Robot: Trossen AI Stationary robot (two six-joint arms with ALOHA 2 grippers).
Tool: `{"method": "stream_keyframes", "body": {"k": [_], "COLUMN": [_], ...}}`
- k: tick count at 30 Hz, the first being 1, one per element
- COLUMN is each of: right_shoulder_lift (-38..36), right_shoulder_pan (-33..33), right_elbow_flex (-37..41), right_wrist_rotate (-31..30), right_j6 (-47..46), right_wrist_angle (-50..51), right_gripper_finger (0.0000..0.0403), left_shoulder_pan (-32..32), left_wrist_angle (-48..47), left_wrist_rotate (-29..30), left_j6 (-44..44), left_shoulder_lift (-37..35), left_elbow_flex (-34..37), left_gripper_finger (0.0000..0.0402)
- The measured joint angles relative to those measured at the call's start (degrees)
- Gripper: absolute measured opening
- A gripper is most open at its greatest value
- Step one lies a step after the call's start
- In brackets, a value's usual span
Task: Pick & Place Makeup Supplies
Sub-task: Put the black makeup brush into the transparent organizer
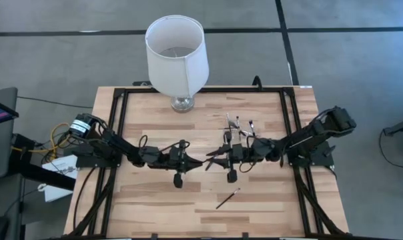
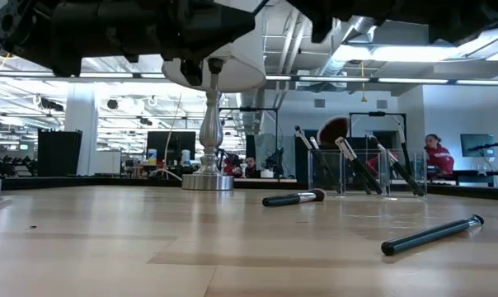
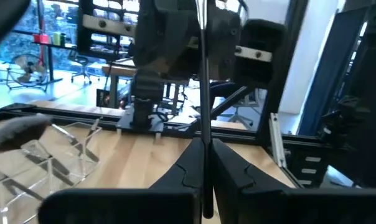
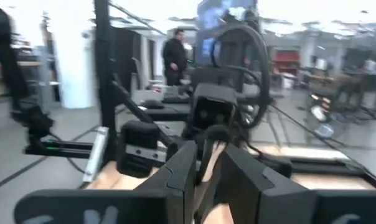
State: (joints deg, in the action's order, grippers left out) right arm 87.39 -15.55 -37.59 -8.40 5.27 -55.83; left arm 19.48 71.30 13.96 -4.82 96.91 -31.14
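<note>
My left gripper [image 1: 200, 161] is over the middle of the table, shut on a thin dark makeup brush [image 3: 203, 93]. My right gripper [image 1: 223, 157] faces it from the table's right. Its fingers [image 4: 182, 177] stand a narrow gap apart, and I cannot tell whether it touches the brush. One dark brush [image 1: 227, 198] lies flat near the table's near edge [image 2: 430, 235]. Another, dark-tipped, lies farther back [image 2: 294, 198]. Several more brushes stand tilted in the clear plastic holder [image 1: 238, 128] [image 2: 356, 169]. My left gripper pinches the brush's thin handle [image 3: 203, 146] between its two fingers, which lie across the handle. The brush is lifted clear of the table. It sticks out to both sides of the fingers, the longer part reaching toward the right arm's gripper.
A large white lampshade on a silver base [image 1: 177, 53] stands at the table's far edge, left of the holder. A black frame [image 1: 121, 133] runs along the table's left, right and far sides. People and desks show in the room behind.
</note>
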Motion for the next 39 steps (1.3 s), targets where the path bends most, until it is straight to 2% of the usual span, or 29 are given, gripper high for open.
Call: {"method": "stream_keyframes", "body": {"k": [6, 12, 20, 23, 26, 30, 33, 36, 39], "right_shoulder_lift": [-1.27, -1.27, -1.25, -1.29, -2.58, -7.74, -12.18, -15.72, -18.65], "right_shoulder_pan": [-0.17, -0.05, -0.83, -1.78, -2.81, -4.35, -5.47, -5.23, -3.92], "right_elbow_flex": [-0.06, -0.06, -0.06, -0.61, -2.00, -7.42, -12.71, -17.25, -18.48], "right_wrist_rotate": [1.00, 1.02, 0.69, -2.24, -5.30, -11.52, -19.18, -27.92, -38.26], "right_j6": [-0.78, -0.78, -1.22, -4.65, -5.32, -7.74, -12.26, -19.15, -28.94], "right_wrist_angle": [0.16, 0.05, 0.70, 5.18, 15.91, 39.32, 57.90, 74.73, 86.73], "right_gripper_finger": [0.0055, 0.0009, 0.0007, 0.0007, 0.0005, 0.0008, 0.0008, 0.0007, 0.0006], "left_shoulder_pan": [0.04, 0.04, 0.04, 0.04, 0.04, 0.04, 0.00, 0.02, 0.04], "left_wrist_angle": [0.13, 0.11, -2.28, -3.78, -5.68, -9.30, -11.55, -12.59, -12.52], "left_wrist_rotate": [-0.04, -0.07, -0.11, -0.24, 0.20, 4.87, 8.73, 9.14, 9.14], "left_j6": [0.09, 0.13, -0.61, -2.07, -3.08, -3.45, -4.65, -4.70, -4.69], "left_shoulder_lift": [-0.07, -0.07, -0.11, -0.11, -0.14, -0.14, -0.11, -0.14, -0.14], "left_elbow_flex": [0.00, 0.00, 0.00, 0.02, 0.02, 0.02, 0.08, 0.02, 0.02], "left_gripper_finger": [0.0013, 0.0016, 0.0044, 0.0060, 0.0078, 0.0099, 0.0110, 0.0118, 0.0121]}}
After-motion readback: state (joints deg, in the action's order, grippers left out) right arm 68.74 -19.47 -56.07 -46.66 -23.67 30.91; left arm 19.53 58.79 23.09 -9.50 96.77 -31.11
